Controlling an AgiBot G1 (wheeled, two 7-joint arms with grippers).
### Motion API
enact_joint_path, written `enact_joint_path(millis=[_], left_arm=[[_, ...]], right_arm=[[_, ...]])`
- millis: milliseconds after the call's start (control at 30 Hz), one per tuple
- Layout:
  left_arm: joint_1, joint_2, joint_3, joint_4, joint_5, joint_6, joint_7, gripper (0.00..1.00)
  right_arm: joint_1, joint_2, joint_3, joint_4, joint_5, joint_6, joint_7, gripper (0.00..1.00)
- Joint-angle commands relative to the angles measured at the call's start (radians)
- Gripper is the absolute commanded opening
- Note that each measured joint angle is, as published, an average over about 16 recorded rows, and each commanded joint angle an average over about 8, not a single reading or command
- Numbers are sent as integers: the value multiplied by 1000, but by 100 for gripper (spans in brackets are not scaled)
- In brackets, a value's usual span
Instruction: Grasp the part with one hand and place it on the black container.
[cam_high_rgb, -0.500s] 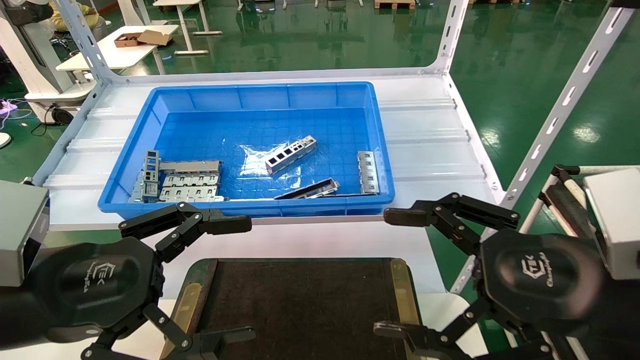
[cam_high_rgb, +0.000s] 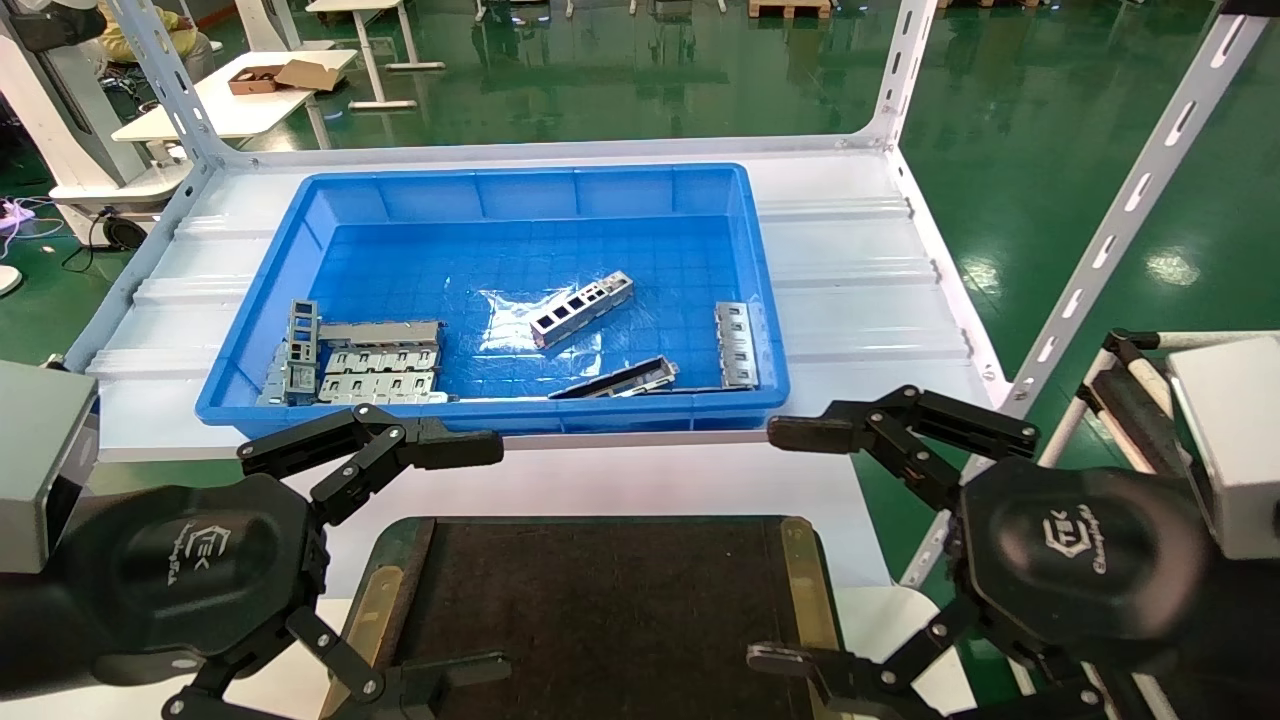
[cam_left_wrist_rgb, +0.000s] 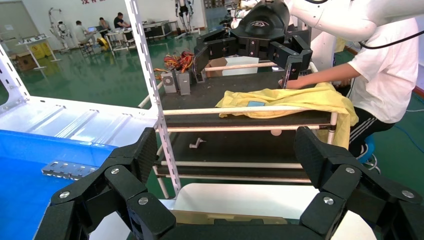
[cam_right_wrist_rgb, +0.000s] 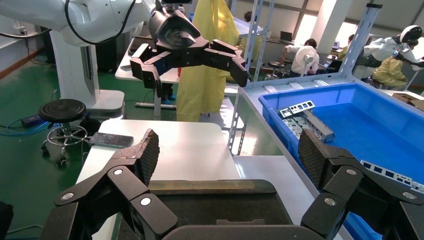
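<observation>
The part (cam_high_rgb: 582, 308), a slim silver-grey bar with a row of cutouts, lies slanted in the middle of the blue bin (cam_high_rgb: 250, 330). The black container (cam_high_rgb: 600, 600), a matte tray with brass side rims, sits at the front, between my two grippers. My left gripper (cam_high_rgb: 485, 558) hovers open and empty at the tray's left side. My right gripper (cam_high_rgb: 780, 545) hovers open and empty at its right side. The left wrist view shows the left gripper (cam_left_wrist_rgb: 227, 155) over the tray's brass rim (cam_left_wrist_rgb: 220, 217). The right wrist view shows the right gripper (cam_right_wrist_rgb: 230, 155) over the tray (cam_right_wrist_rgb: 215, 205).
In the bin lie a darker slanted strip (cam_high_rgb: 618, 380), a pile of flat holed plates (cam_high_rgb: 380, 375) at the left and one plate (cam_high_rgb: 737, 345) at the right. White shelf uprights (cam_high_rgb: 1100, 260) flank the bin. A person (cam_left_wrist_rgb: 385, 75) sits by a cart to my right.
</observation>
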Motion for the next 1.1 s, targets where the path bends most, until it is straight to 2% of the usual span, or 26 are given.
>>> enact_joint_path(millis=[33,667,900,1100], left_arm=[[0,0,0,0,0,0,0,100],[-5,2,2,3,13,-11,4,100],[-32,24,11,17,74,-66,24,100],[-88,74,33,62,160,-137,47,100]], right_arm=[[0,0,0,0,0,0,0,100],[0,0,0,0,0,0,0,100],[0,0,0,-1,0,0,0,100],[1,0,-1,-1,0,0,0,100]])
